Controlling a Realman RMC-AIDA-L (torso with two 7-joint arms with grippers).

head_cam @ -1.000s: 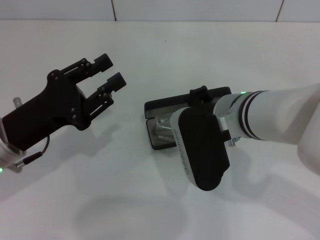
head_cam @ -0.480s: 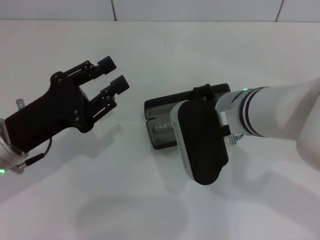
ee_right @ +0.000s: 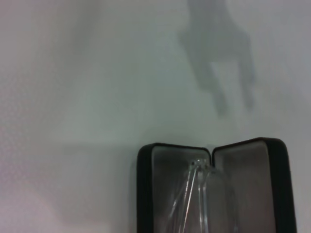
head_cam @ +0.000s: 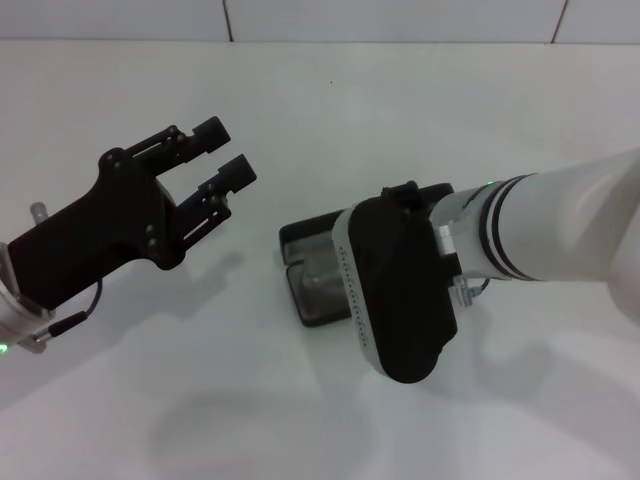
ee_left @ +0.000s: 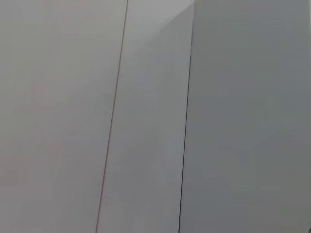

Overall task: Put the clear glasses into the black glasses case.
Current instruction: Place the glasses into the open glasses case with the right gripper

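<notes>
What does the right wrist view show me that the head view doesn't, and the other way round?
Only the right wrist view shows the clear glasses plainly, lying inside the black glasses case on its grey lining, with both halves open.

Only the head view shows the arms: the left gripper raised, open and empty to the left of the case, and the right arm over the case, covering most of it.

Both show the open case on the white table.

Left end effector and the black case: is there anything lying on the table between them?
No. In the head view, only bare table lies between the left end effector and the case.
</notes>
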